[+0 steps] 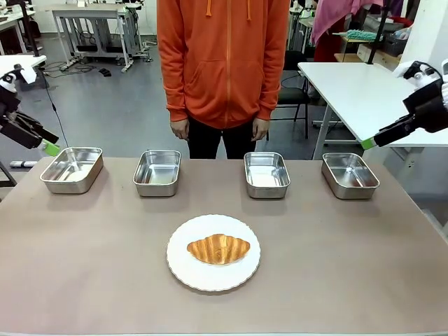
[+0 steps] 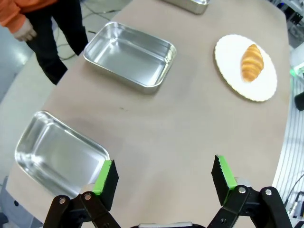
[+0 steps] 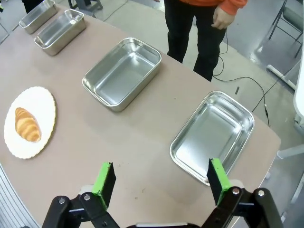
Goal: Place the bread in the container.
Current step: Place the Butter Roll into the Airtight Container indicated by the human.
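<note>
Front view inventory and arm pose

Four steel trays are standing in one row along the far side of the table [image 1: 84, 266]: far-left tray [image 1: 66, 185], second tray [image 1: 155, 190], third tray [image 1: 267, 192], far-right tray [image 1: 357, 192]. All four are sitting empty and apart from each other. One white plate [image 1: 210, 278] is lying nearer the robot, in front of the gap between the second and third trays. One bread [image 1: 218, 249] is resting on the middle of that plate.

One person [image 1: 222, 63] is standing behind the row, both hands [image 1: 180, 129] hanging at the sides.

Two arms are hanging raised off the table, one at each end, fingers pointing inward and down. The left gripper [image 2: 164, 166] is hovering by the far-left tray, jaws spread wide and gripping nothing. The right gripper [image 3: 160, 166] is hovering by the far-right tray, jaws likewise spread wide and gripping nothing. Both are well apart from the bread.
</note>
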Controlling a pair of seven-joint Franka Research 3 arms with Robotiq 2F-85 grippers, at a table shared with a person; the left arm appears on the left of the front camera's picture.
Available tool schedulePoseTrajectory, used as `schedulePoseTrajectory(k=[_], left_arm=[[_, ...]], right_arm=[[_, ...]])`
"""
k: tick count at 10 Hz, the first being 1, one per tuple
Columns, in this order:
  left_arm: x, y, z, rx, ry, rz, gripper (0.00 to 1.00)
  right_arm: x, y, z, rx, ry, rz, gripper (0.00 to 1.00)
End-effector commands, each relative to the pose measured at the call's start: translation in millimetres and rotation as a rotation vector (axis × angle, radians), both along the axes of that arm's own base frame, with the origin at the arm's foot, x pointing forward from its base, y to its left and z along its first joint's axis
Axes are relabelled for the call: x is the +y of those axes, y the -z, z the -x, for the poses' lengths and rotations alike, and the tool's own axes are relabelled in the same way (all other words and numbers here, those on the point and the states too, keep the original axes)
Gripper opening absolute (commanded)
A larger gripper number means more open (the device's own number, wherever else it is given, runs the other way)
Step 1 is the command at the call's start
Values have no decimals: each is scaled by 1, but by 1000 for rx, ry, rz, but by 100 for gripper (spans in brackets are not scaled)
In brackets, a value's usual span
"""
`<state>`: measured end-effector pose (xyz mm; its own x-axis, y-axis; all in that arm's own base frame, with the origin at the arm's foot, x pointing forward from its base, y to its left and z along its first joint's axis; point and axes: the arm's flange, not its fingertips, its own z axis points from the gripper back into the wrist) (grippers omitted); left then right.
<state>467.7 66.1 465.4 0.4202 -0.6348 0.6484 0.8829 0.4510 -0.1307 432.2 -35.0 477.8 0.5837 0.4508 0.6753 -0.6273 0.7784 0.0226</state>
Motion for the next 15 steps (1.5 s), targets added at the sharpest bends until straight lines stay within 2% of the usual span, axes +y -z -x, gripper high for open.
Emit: schedulePoseTrajectory(k=[1, 3, 6, 8, 11, 14, 15], left_arm=[[27, -9, -12, -60, -38, 83, 100], [80, -21, -31, -175, -103, 181, 100], [123, -21, -38, -294, -80, 248, 100], [139, -22, -36, -357, -58, 264, 100], [150, -26, -34, -342, 5, 292, 100], [141, -29, -29, -323, 26, 299, 100], [145, -26, -30, -326, -7, 294, 100]], right_arm=[[-28, -12, -19, -34, -1, -51, 100], [-67, -18, -38, -64, -14, -105, 100], [-117, -16, -56, -122, -9, -186, 100], [-138, -15, -59, -128, 4, -222, 100], [-159, -14, -57, -136, 18, -229, 100], [-165, -12, -56, -135, 29, -229, 100], [-163, -13, -51, -95, 43, -218, 100]])
